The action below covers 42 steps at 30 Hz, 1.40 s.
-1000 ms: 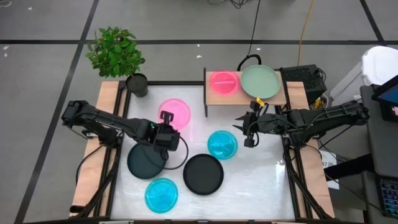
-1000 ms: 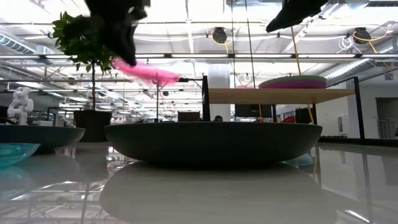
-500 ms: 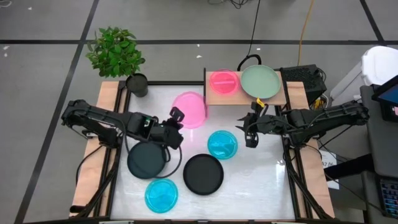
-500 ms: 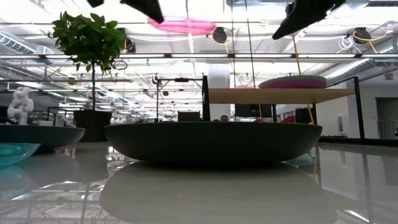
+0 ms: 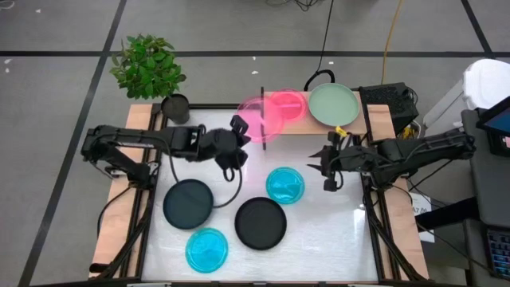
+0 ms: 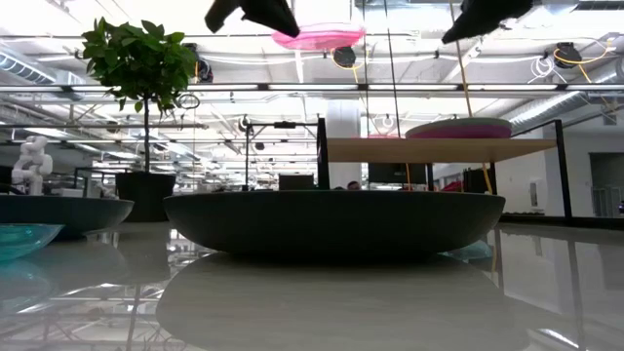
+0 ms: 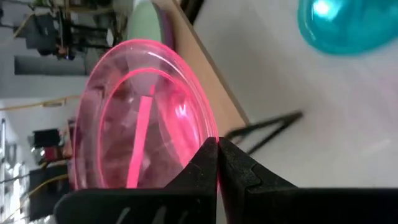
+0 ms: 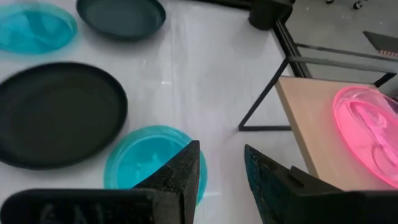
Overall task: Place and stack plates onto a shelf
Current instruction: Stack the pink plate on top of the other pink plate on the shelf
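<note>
My left gripper [image 5: 239, 131] is shut on a translucent pink plate [image 5: 256, 119] and holds it in the air at the left end of the shelf [image 5: 299, 127], higher than the board. A second pink plate [image 5: 285, 105] and a pale green plate [image 5: 333, 104] lie on the shelf. In the low view a purple plate [image 6: 458, 130] shows under the green one. My right gripper [image 5: 328, 161] hangs open and empty in front of the shelf, over the table near a cyan plate [image 5: 284, 184]. My left gripper pinches the pink plate's rim [image 7: 210, 134] between its two fingers [image 7: 239, 171], on the side that faces the table's left edge. The fingers come from the left, slanting downward. The plate is lifted clear and sits about level [image 6: 319, 37], reaching out past the fingers toward the shelf.
On the table lie two black plates [image 5: 260, 222] [image 5: 188, 203] and another cyan plate [image 5: 206, 248]. A potted plant [image 5: 175, 108] stands at the far left corner. The shelf's thin side panel [image 5: 263, 119] stands at its left end.
My left gripper has risen and gone toward the far right, toward the shelf, rolling its wrist. The pink plate, tilted a second ago, now sits about level and higher, at the shelf's left end. My right gripper has shifted slightly toward the table's right edge.
</note>
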{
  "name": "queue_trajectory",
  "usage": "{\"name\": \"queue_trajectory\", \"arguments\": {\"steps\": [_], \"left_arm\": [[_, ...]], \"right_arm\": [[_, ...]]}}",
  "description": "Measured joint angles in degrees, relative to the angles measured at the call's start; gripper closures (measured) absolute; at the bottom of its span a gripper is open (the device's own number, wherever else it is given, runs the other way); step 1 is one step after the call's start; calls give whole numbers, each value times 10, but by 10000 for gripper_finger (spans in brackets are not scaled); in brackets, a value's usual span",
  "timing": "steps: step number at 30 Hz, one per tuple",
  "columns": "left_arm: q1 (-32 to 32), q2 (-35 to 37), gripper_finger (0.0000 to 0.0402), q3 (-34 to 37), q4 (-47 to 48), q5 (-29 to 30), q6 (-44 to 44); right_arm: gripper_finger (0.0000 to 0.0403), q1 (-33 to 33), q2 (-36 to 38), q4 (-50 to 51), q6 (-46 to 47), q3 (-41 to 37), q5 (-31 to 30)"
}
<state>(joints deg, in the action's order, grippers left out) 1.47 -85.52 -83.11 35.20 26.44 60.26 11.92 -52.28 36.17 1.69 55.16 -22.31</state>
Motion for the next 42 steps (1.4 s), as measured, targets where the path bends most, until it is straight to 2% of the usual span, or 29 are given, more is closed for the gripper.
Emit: {"name": "queue_trajectory", "arguments": {"steps": [3, 10, 22, 28, 31, 42], "left_arm": [[-21, 0, 399, 0, -32, -55, 1], [-52, -10, 399, 0, -97, -131, -7], [-93, -110, 399, 0, -202, -130, 30], [-130, -132, 399, 0, -229, -160, 26], [-141, -137, 399, 0, -258, -181, 15], [-153, -152, 399, 0, -249, -188, -72]], "right_arm": [[291, 6, 12, -1, 15, 0, 0], [291, 15, 17, 2, 37, 0, -1], [291, 36, 15, 20, 73, 0, -2], [291, 36, 15, 37, 98, 0, -2], [291, 36, 15, 36, 99, 0, -2], [291, 36, 15, 36, 107, 0, -3]]}}
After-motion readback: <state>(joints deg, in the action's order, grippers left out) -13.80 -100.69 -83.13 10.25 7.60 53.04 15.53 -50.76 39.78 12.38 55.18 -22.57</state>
